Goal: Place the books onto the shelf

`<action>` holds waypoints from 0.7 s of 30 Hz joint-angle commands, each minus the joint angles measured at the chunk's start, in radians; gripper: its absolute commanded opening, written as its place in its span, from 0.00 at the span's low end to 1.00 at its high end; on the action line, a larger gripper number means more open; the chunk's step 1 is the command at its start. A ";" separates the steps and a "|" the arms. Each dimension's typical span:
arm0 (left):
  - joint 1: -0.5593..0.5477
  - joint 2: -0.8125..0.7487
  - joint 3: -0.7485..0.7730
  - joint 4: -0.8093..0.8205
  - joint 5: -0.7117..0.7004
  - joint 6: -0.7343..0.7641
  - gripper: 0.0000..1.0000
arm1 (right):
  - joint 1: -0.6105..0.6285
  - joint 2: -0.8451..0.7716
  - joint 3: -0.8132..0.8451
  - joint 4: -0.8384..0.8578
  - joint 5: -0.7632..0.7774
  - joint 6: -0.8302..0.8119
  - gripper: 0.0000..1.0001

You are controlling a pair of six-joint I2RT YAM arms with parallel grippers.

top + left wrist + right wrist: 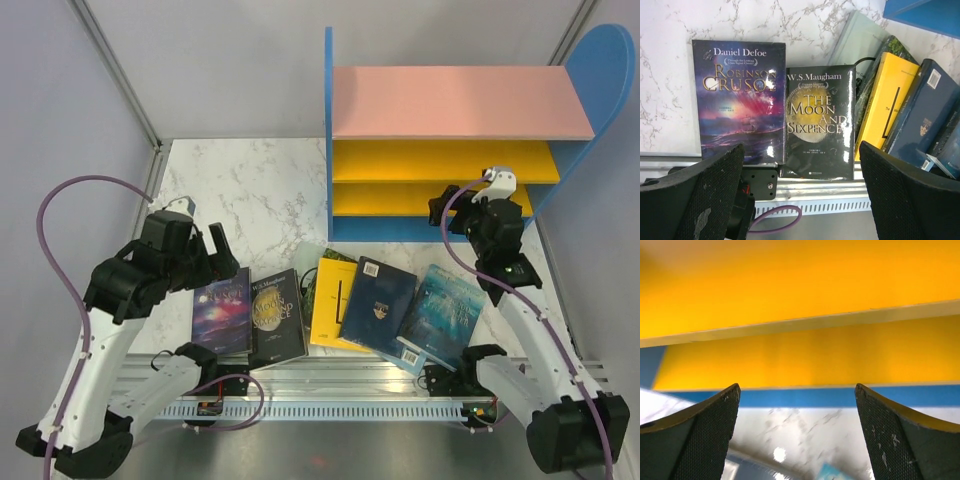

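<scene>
Seven books [378, 305] lie in one overlapping row at the near edge of the table [250, 190] (the green one is mostly covered). One shelf [450, 105] stands far right, with open marble between. The left gripper [801, 146] hangs over the row's left end and the right gripper [796, 386] faces the shelf; both have their jaws released and empty.

We see glossy paper covers on the books [817, 120] catching the light, on a smooth, marble-patterned desk [670, 75]. The shelf [450, 100] boards look matt and painted, the black jaws finely rough-textured, and the ribbed rail [840, 192] bare metal.
</scene>
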 commanded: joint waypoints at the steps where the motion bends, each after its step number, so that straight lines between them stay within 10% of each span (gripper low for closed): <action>1: 0.002 0.004 -0.053 0.097 0.000 0.027 0.97 | 0.037 -0.036 0.130 -0.429 -0.018 0.128 0.98; 8: 0.002 0.074 -0.124 0.195 0.129 0.027 0.94 | 0.091 -0.397 0.115 -0.715 -0.044 0.463 0.98; 10: 0.002 0.103 -0.133 0.214 0.137 0.024 0.93 | 0.089 -0.429 -0.041 -0.633 -0.261 0.655 0.98; 12: 0.002 0.117 -0.133 0.221 0.155 0.023 0.92 | 0.092 -0.379 -0.175 -0.410 -0.501 0.793 0.98; 21: 0.000 0.122 -0.185 0.229 0.187 0.037 0.91 | 0.400 -0.096 -0.001 -0.347 -0.443 0.714 0.96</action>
